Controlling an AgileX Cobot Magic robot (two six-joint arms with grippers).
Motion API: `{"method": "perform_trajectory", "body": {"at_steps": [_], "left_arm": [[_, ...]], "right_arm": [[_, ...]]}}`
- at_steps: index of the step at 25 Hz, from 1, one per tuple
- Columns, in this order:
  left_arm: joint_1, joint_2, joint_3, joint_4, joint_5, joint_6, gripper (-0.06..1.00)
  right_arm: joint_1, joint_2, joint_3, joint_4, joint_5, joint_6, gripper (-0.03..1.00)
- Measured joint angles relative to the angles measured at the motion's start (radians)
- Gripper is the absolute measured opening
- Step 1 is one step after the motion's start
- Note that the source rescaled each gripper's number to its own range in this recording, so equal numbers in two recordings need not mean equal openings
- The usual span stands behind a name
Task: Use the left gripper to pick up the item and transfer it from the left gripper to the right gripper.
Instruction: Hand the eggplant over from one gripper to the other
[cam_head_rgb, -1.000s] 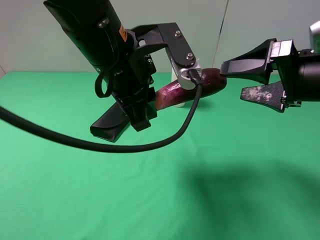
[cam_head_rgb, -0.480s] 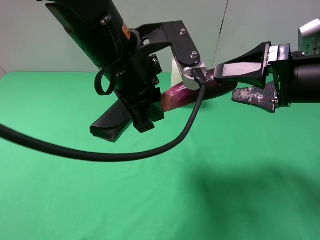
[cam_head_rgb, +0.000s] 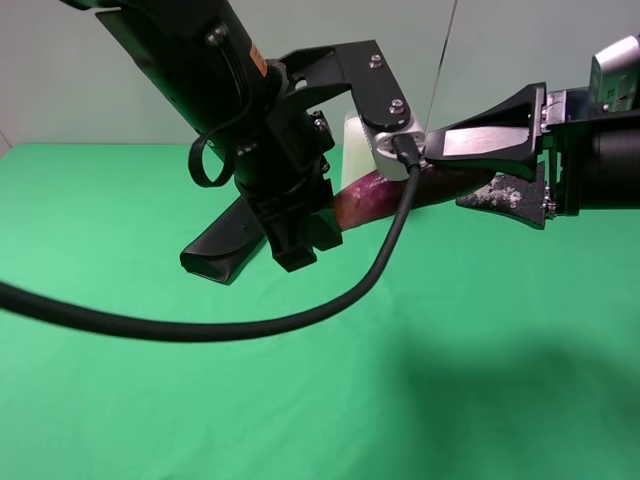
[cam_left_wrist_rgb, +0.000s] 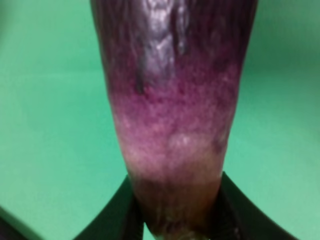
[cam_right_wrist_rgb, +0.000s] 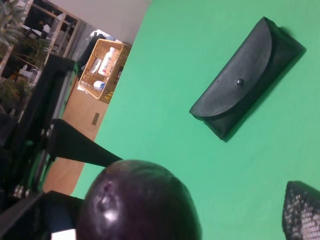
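The item, a dark purple eggplant-like vegetable, hangs in the air above the green table. My left gripper is shut on its pale pink tapered tip, which shows between the black fingers in the left wrist view, where the item fills the frame. My right gripper is open, with one long finger above and one below the item's thick dark end. That rounded end shows close up in the right wrist view, beside a speckled fingertip.
A black folded glasses case lies on the green table under the left arm; it also shows in the right wrist view. A white candle stands behind the bracket. A thick black cable loops low over the table.
My left arm has carried the item to the right, and its thick end has gone in between the open fingers of my right gripper, which edged left.
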Motion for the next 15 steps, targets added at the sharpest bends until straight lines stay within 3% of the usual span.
{"method": "perform_trajectory", "body": {"at_steps": [11,12,15], "left_arm": [[0.0,0.0,0.0,-0.054,0.0,0.045,0.0],[0.0,0.0,0.0,-0.055,0.0,0.045,0.0],[0.0,0.0,0.0,-0.056,0.0,0.049,0.0]], "right_arm": [[0.0,0.0,0.0,-0.001,0.028,-0.008,0.99],[0.0,0.0,0.0,-0.001,0.033,-0.012,0.94],[0.0,0.0,0.0,-0.001,0.045,-0.018,0.67]]}}
